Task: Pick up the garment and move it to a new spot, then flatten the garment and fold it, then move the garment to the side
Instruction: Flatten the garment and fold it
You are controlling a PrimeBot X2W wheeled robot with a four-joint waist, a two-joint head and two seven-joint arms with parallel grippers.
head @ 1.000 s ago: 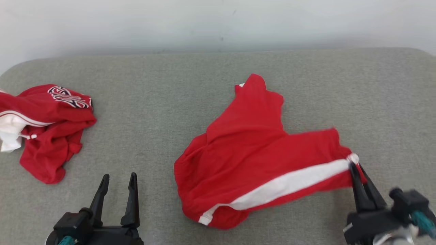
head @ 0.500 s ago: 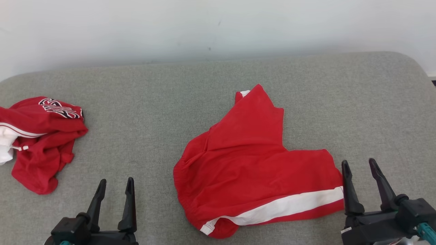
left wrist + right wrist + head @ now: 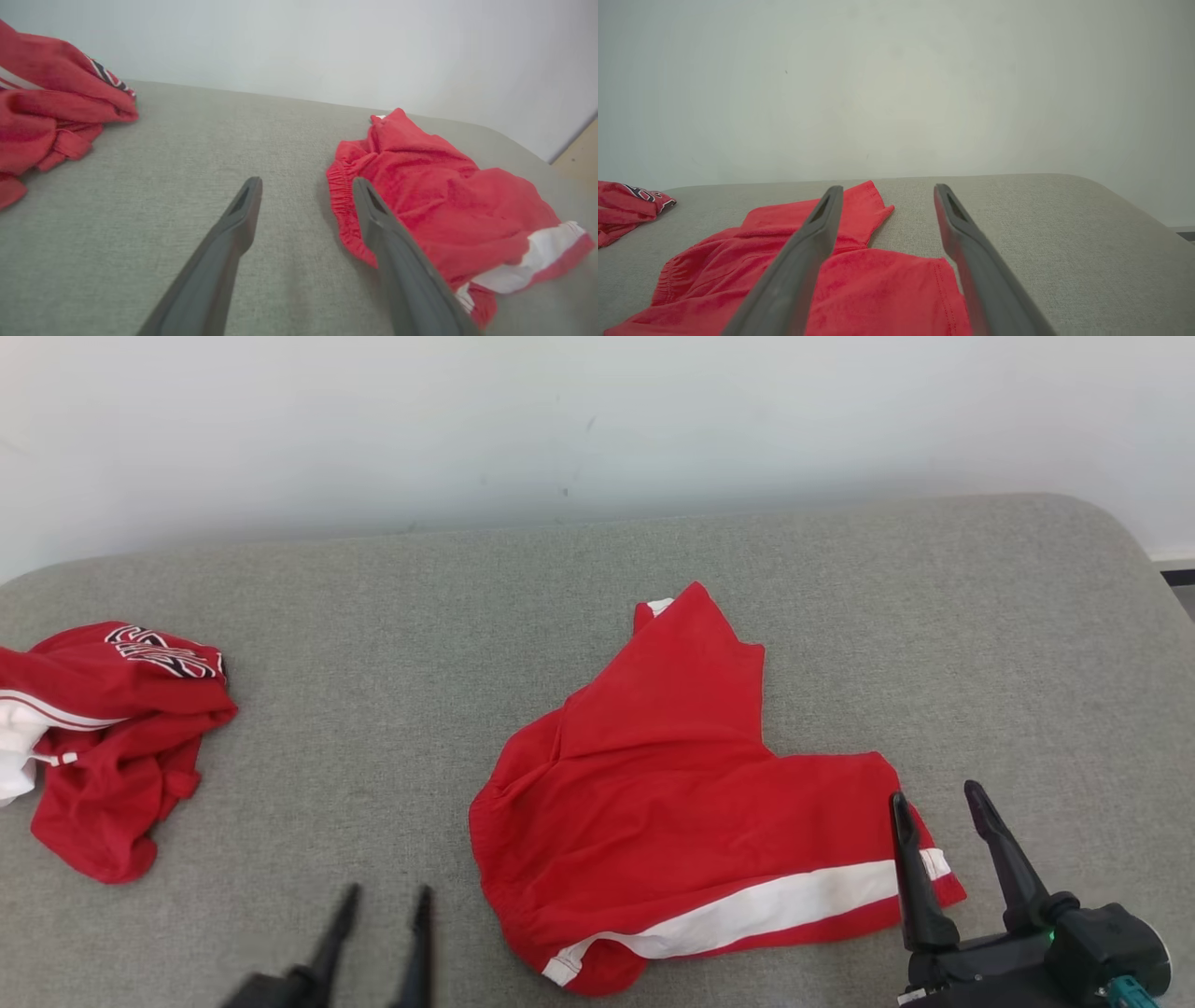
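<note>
A red garment (image 3: 672, 803) with a white stripe (image 3: 775, 905) along one edge lies loosely spread at the middle of a grey padded bench (image 3: 401, 644), against a pale wall (image 3: 597, 420). One leg points toward the wall and the other toward the robot's right. The only writing in sight is black-and-white lettering (image 3: 163, 651) on a second red garment (image 3: 112, 737), which is bunched near the bench's left edge. The lettering is too crumpled to read (a few block strokes show, nothing more).

The right end effector (image 3: 935, 793) stands with its two dark fingers spread wide and holds nothing. In the head view its left finger crosses the striped hem corner. The left end effector (image 3: 387, 893) is blurred at the bottom of the head view, also spread wide and empty. In its own wrist view, one finger passes in front of the garment's gathered waistband (image 3: 343, 205).

A second ago the right end effector was pinched shut on that hem corner, holding the stripe up off the bench. It has since let go, and the hem now lies flat. Half a second ago its open fingers stood just beside the hem. The left end effector has come nearer the waistband since then. The head camera has tipped meanwhile, so more wall shows and both garments sit lower in the picture.
</note>
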